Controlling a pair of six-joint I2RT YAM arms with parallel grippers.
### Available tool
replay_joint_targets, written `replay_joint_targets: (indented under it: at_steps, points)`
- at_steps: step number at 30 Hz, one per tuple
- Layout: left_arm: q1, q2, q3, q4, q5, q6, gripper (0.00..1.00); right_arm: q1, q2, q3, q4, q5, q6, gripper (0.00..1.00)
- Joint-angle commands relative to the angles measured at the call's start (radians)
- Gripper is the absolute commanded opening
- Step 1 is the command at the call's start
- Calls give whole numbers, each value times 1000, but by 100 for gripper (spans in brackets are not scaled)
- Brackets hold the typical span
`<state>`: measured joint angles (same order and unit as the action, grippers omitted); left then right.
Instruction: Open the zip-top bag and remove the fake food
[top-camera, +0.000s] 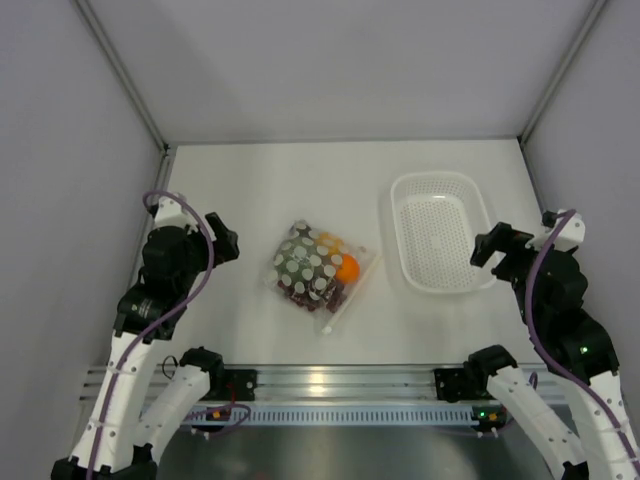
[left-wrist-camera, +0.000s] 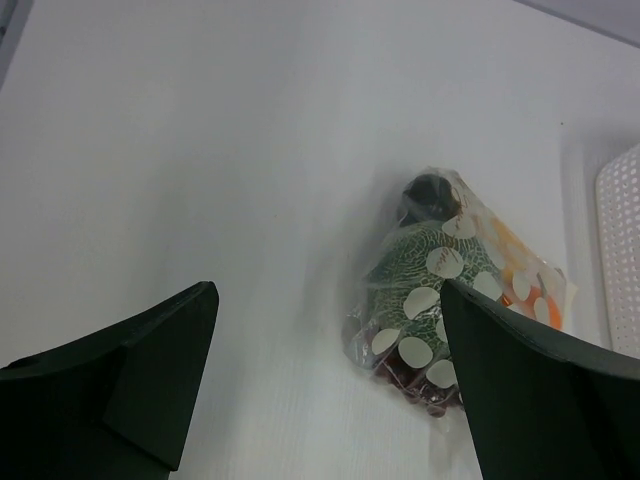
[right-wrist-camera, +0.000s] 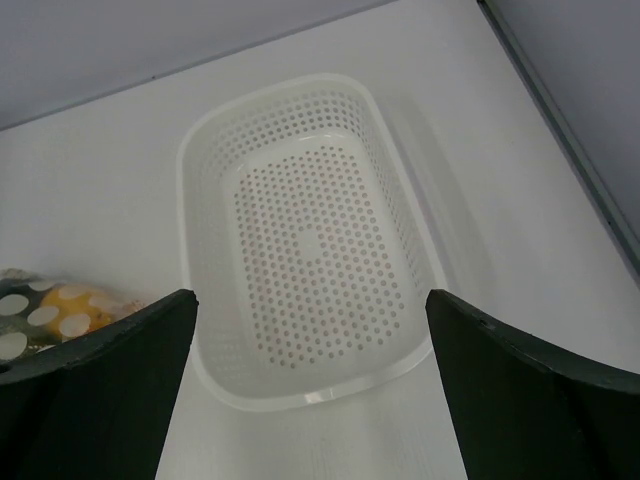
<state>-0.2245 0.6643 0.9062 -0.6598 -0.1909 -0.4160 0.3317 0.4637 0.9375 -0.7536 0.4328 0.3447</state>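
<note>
Wide and empty: left end effector (left-wrist-camera: 325, 292), right end effector (right-wrist-camera: 308, 296); bag (top-camera: 318, 272) ahead of the left. Risk: crinkly film slipping from a shallow pinch.

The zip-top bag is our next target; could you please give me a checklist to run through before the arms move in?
1. The zip-top bag lies between the grippers, with neither touching it: ok.
2. The fake food is inside the bag: ok.
3. The left gripper is open, empty and facing the bag: ok.
4. The right gripper is open, empty and facing the white basket: ok.
5. The basket is empty and apart from the bag: ok.
6. Whether the zip strip is sealed: cannot tell.
</note>
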Motion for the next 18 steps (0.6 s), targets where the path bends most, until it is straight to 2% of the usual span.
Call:
replay_joint_targets:
  at_steps: [1, 7, 10, 11, 13, 14, 18]
  points:
    - [-1, 27, 59, 17, 57, 17, 99, 9, 1, 26, -13, 15, 10, 100]
    - [-3, 165, 117, -1, 154, 2, 99, 9, 70, 21, -47, 0, 30, 99]
    - [-71, 262, 167, -20, 82, -33, 99, 9, 104, 17, -55, -20, 31, 99]
    - [-173, 285, 181, -24, -50, -41, 99, 9, 121, 15, -59, -20, 34, 99]
    - [-300, 369, 229, -49, -178, -70, 99, 9, 138, 18, -75, -28, 34, 99]
    - [-412, 401, 243, -61, -265, -81, 99, 7, 153, 20, -79, -28, 36, 99]
    - [-636, 582, 304, -73, -456, -115, 99, 9, 170, 21, -107, -34, 40, 99]
